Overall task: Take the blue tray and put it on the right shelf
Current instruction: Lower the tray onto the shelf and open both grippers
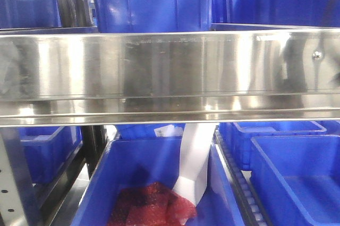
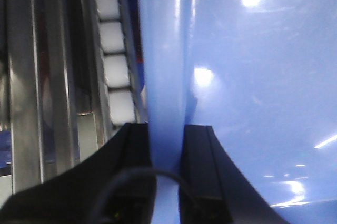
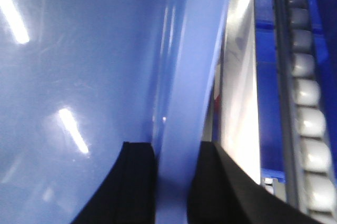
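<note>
**A:** Where is the blue tray (image 2: pixel 253 77)?

**B:** It is held between both arms. The left gripper (image 2: pixel 167 129) has its jaws clenched on one flared rim, and the right gripper (image 3: pixel 172 148) grips the opposite rim the same way.

**A:** Is it on the right shelf (image 1: pixel 170 67) yet?

**B:** I can't tell. In each wrist view a roller track (image 2: pixel 113 40) runs just beside the tray's edge, so it is at the rack. The front view shows the steel front rail, with only a pale-blue blur along the top edge, probably the tray.

**A:** So how far along is it?

**B:** I'd say the grab is done. Setting the tray down and letting go remain.

**A:** What's below the rail?

**B:** A darker storage bin (image 1: pixel 133 167) holding red mesh (image 1: pixel 151 205).
</note>
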